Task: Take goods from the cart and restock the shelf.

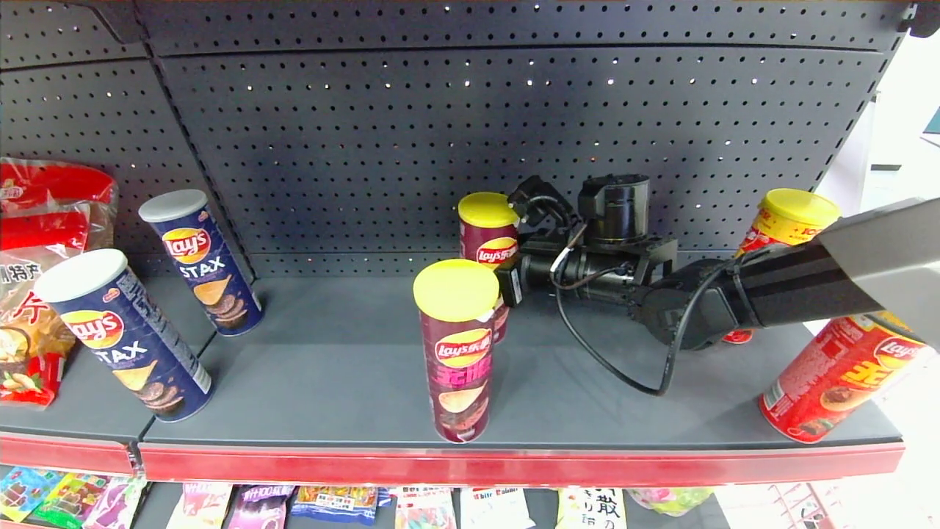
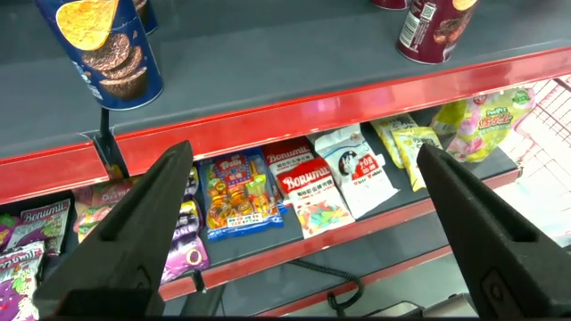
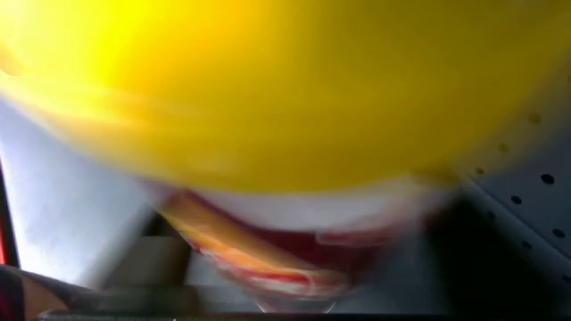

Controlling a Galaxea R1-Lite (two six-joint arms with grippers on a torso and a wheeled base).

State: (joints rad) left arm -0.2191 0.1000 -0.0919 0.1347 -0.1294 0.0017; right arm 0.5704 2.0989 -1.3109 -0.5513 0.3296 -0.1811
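Right gripper (image 1: 502, 283) is open at the rear can (image 1: 486, 235), which stands upright on the shelf (image 1: 352, 367) just behind the front can (image 1: 457, 353). Two blue cans (image 1: 125, 334) stand to the left of the front can, and a tilted red can (image 1: 837, 382) is to its right. Left gripper (image 2: 303, 153) has its fingers apart, below the front can and facing snack packets (image 2: 308, 192).

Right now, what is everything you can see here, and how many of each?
maroon cans: two, yellow lids, mid-shelf, one behind the other
blue cans: two, pale lids, left of them
red cans: two, yellow lids, right end, front and back
snack bags: several, red and orange, far left
packets: many, mixed colours, lower shelf
shelf: one, grey with red edge
left gripper: one, dark, open before the lower shelf
right gripper: one, black, at the rear maroon can
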